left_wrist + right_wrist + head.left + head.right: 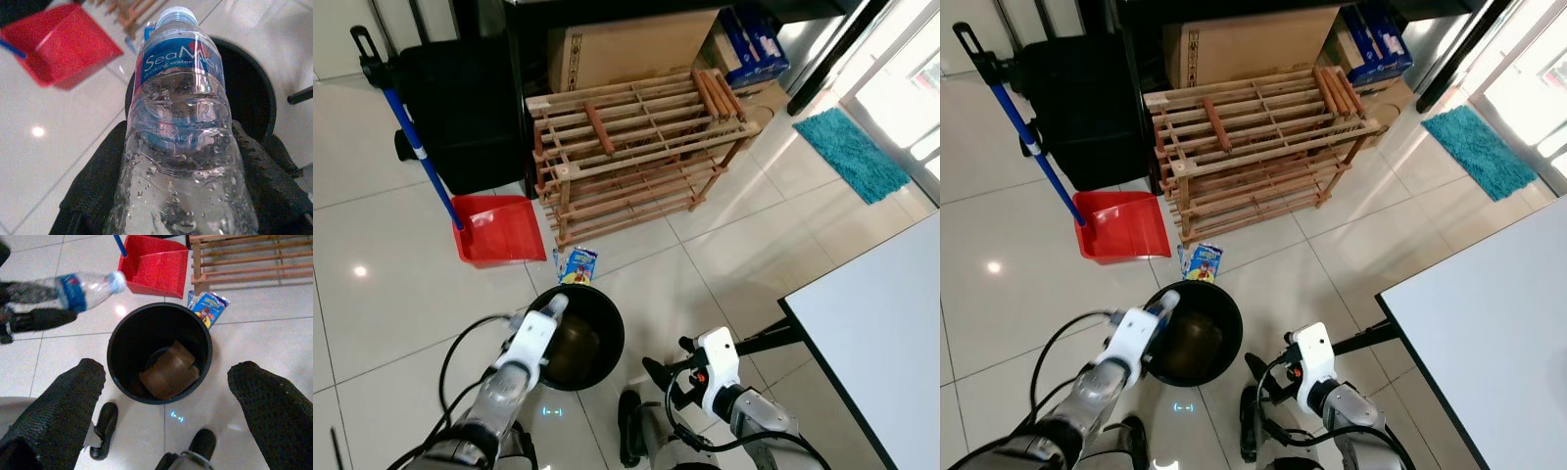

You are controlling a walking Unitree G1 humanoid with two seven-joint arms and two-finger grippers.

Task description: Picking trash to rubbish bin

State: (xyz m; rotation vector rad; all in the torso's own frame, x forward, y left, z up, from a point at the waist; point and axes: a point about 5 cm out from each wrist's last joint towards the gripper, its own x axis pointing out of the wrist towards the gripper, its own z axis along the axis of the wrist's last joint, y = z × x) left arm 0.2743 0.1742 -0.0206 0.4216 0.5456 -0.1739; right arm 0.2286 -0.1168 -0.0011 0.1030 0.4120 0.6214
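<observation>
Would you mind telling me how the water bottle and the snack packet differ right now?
The water bottle is clear plastic with a blue label; the snack packet is flat, printed blue and yellow. The bottle is held in the left gripper by the black bin; the packet lies on the floor beside it. Neither is in the bin yet.

Bright daylight fr. right; lamp glare on floor tiles (359, 271); dustpan (58, 46) blurred.
</observation>
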